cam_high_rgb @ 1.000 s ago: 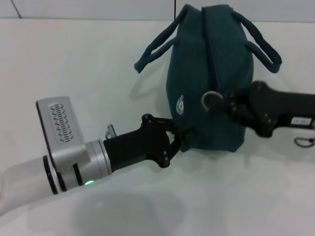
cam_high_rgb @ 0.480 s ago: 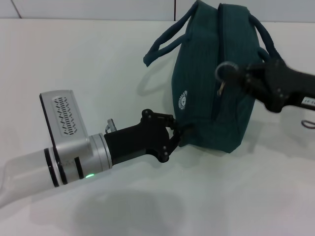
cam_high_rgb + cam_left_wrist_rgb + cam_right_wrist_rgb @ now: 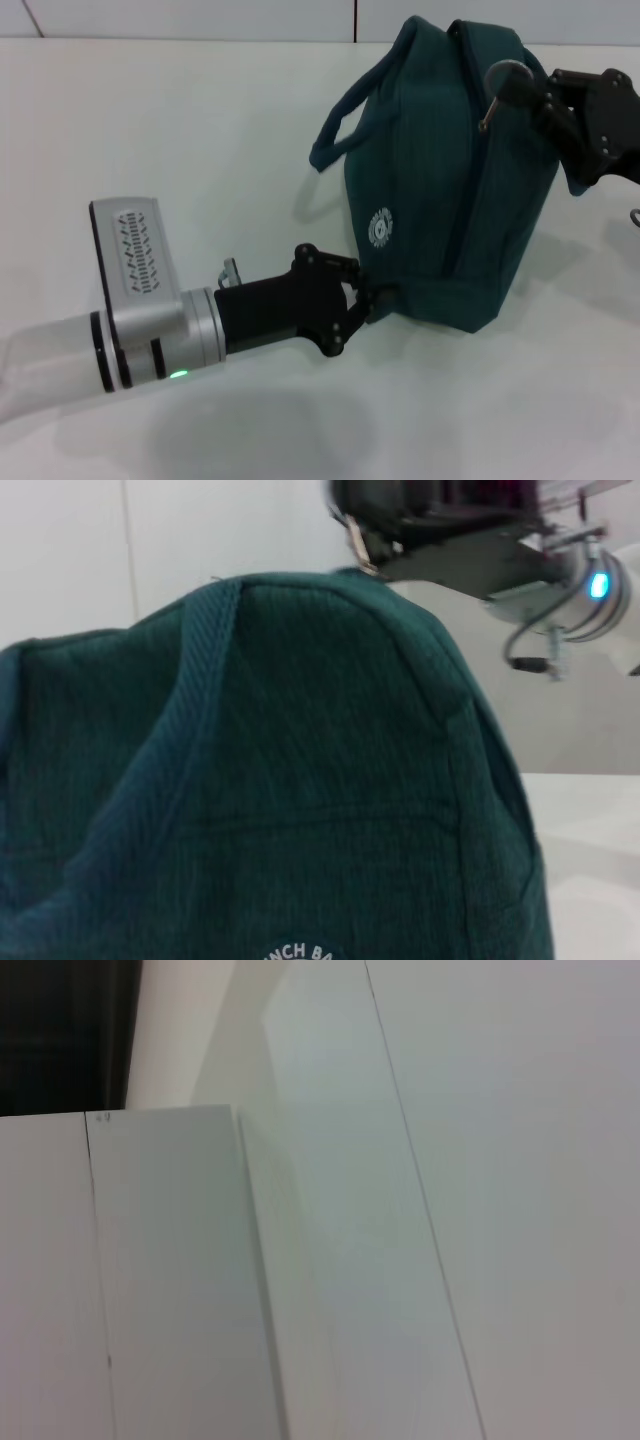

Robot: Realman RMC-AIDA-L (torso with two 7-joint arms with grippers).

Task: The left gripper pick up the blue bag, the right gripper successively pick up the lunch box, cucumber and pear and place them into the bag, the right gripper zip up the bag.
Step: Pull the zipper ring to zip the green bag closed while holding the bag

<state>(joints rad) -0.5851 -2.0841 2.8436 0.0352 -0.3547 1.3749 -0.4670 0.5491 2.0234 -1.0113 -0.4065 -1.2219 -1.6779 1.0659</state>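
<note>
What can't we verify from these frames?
- Contents of the blue bag: lunch box, cucumber and pear appear in no view; fabric hides the inside.
- Right gripper: cut off by the head view's right edge; its wrist view shows only white panels.
- Zipper end near the left gripper: too small in head view, out of the left wrist frame.
- Logo text: cut by the frame edge.

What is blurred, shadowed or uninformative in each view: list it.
Head view: the ring pull by the right gripper is smeared; the blue bag casts soft shadows on the table; the left gripper at the bag's lower corner is sharp. Left wrist view: bag fabric fills the frame, with a soft background. Right wrist view: only pale panels, no task objects.
</note>
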